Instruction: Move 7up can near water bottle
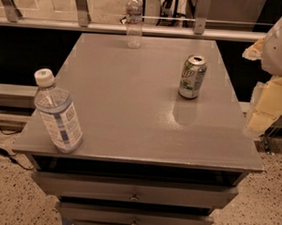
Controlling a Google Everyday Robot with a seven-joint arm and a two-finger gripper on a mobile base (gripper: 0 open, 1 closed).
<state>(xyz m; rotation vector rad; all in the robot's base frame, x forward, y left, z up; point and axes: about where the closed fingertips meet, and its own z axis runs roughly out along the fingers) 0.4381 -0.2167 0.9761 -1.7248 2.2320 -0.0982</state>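
Observation:
The 7up can [192,76] stands upright on the right half of the grey table top [131,109], silver and green with its silver top showing. The water bottle [134,22], slim and clear with a dark band round its upper part, stands upright at the far edge of the table, left of the can and well apart from it. My gripper [259,120] hangs off the table's right edge, to the right of the can and a little nearer the front. It holds nothing and touches nothing.
A bulkier clear bottle [57,113] with a white cap and a pale blue-and-white label stands at the front left corner. Drawers [135,195] sit below the table top. A rail and glass panel [158,28] run behind the table.

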